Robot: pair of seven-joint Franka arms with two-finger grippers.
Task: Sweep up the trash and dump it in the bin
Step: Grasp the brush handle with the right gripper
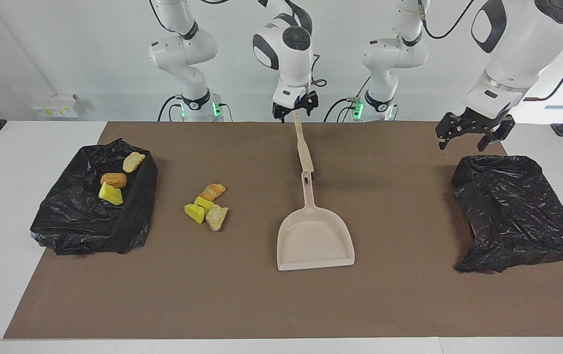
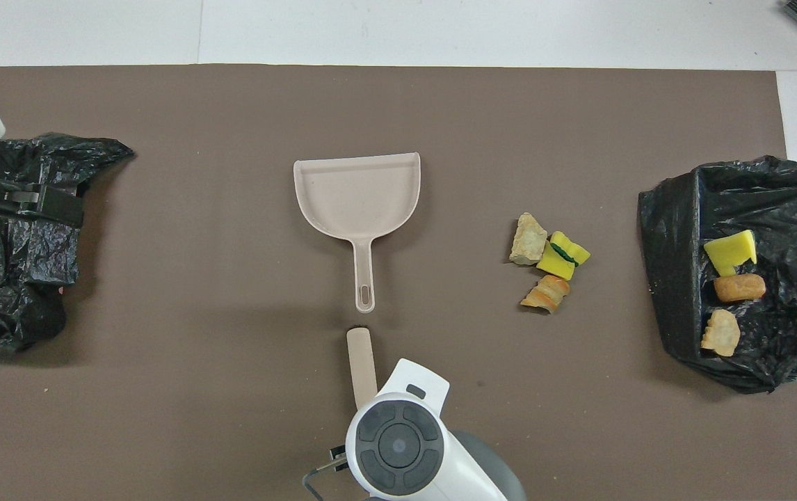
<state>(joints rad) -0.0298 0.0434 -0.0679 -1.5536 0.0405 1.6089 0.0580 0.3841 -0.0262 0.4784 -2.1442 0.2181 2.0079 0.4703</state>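
We found the right gripper (image 1: 295, 109) raised over the brown mat's (image 1: 409, 305) edge at the robots' side, above the end of a long beige stick-like handle (image 1: 303, 147) lying on the mat; its fingers stood apart and we could not tell whether they touched the handle. The flat beige plastic dustpan (image 1: 315, 238) lay mid-mat, its own handle pointing toward the robots and nearly meeting that stick. The left gripper (image 1: 473, 132) hung with fingers spread over the crumpled black plastic bag (image 1: 517, 216) at the left arm's end. A cluster of loose trash (image 1: 206, 207), yellow spongy chunks and tan bread-like lumps, lay on the mat between the dustpan and the black-lined bin (image 1: 129, 231) at the right arm's end. Three more scraps (image 1: 114, 184) lay inside that bin.
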